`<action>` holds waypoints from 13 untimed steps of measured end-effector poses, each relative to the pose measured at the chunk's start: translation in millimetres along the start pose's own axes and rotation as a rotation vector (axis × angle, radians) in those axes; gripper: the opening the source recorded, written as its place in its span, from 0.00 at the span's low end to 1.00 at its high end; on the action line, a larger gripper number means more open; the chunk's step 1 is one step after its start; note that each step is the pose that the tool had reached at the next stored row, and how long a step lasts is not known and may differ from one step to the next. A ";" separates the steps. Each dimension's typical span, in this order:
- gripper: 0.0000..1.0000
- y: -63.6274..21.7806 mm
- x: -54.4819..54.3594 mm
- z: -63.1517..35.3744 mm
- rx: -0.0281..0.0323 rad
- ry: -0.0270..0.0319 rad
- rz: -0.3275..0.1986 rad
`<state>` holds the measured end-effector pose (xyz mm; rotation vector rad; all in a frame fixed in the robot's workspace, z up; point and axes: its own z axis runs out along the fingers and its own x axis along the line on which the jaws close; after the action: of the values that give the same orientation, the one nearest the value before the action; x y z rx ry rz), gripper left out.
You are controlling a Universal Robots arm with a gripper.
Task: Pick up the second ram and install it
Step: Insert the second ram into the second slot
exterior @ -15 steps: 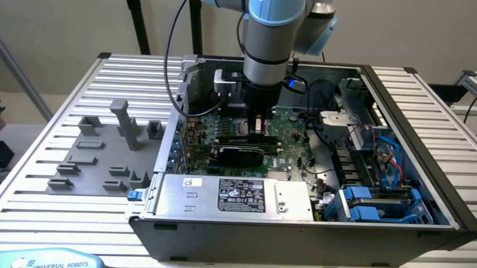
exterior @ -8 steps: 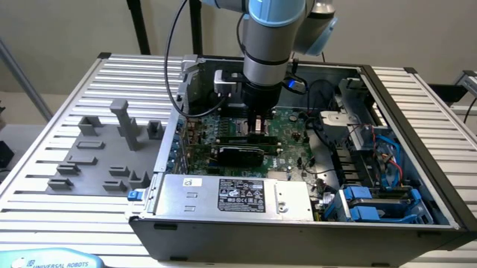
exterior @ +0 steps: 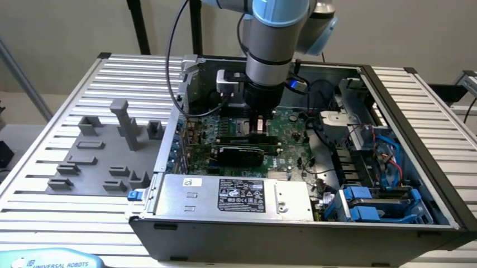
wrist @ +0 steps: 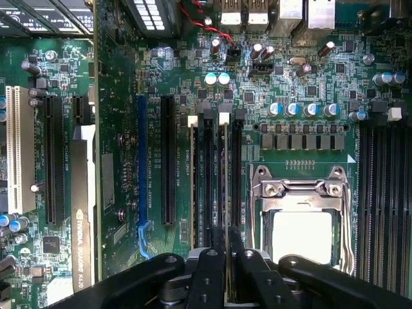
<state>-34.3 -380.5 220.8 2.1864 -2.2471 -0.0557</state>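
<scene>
Inside the open computer case, pincer apparently pinching the second ram edge-on over motherboard slots, wrist view clearest.

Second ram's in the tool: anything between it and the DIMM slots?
Nothing visible. The tool holds the second ram edge-on, directly over the memory slots beside the CPU socket. No cable or part crosses between. Whether it is seated cannot be told.

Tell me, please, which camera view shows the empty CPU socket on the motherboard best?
The wrist view: the CPU socket faces the camera squarely, its metal frame and pale centre plain beside the memory slots. In the exterior view the arm and gripper hang over that part of the board, so I cannot make the socket out.
</scene>
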 end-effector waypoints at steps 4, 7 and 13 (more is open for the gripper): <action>0.13 -1.9 0.0 -0.8 -0.0081 0.0005 0.001; 0.13 -1.8 0.0 -0.9 -0.0098 0.0009 0.002; 0.13 -1.7 -0.1 -6.6 -0.0116 0.0008 0.003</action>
<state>-32.4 -380.5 227.4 2.1770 -2.2438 -0.0677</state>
